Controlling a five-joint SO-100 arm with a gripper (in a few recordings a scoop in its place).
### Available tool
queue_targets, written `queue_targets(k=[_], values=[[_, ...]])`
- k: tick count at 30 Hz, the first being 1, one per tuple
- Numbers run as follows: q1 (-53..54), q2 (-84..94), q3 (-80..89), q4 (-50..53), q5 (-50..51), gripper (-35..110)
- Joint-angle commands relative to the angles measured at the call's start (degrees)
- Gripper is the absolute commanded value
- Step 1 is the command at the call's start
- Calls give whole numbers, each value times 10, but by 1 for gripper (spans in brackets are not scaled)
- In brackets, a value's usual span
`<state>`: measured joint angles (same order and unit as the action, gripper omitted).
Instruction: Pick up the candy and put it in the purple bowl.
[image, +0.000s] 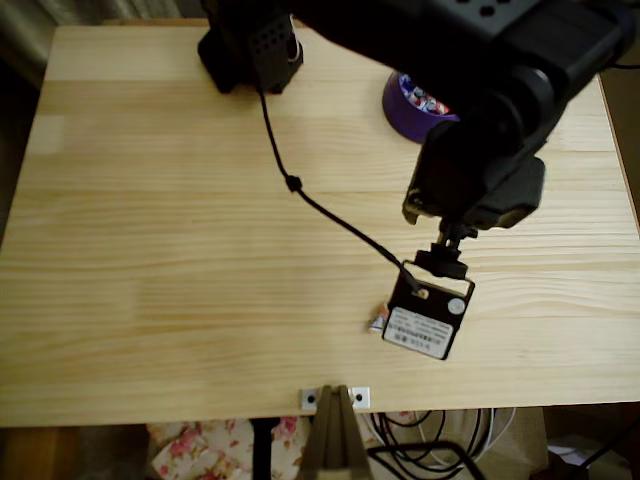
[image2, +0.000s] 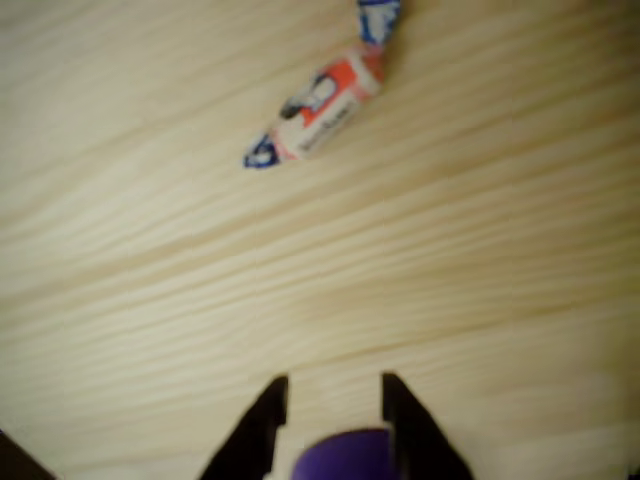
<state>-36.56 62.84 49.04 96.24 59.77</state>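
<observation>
The candy (image2: 318, 108), a slim orange-red and white sweet with twisted blue ends, lies on the wooden table at the top of the wrist view. My gripper (image2: 330, 395) hovers above the table a good way short of it, open by a narrow gap with only table between the dark fingers (image2: 262, 415). A rounded purple shape shows at the base of the fingers. In the overhead view the candy (image: 378, 322) peeks out at the left edge of the wrist camera module (image: 430, 318). The purple bowl (image: 405, 108) stands at the back right, partly hidden by the arm, with wrapped sweets inside.
The arm's base (image: 250, 45) is at the back middle of the table (image: 150, 250), and a black cable (image: 320, 210) runs from it to the wrist. A clamp (image: 335, 400) grips the front edge. The table's front edge is close to the candy.
</observation>
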Motion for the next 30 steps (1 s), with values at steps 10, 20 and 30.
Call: queue_targets(k=[10, 20, 30], values=[[11, 309, 366, -346, -278, 14], [44, 300, 388, -400, -477, 14], [40, 348, 522, -534, -724, 14]])
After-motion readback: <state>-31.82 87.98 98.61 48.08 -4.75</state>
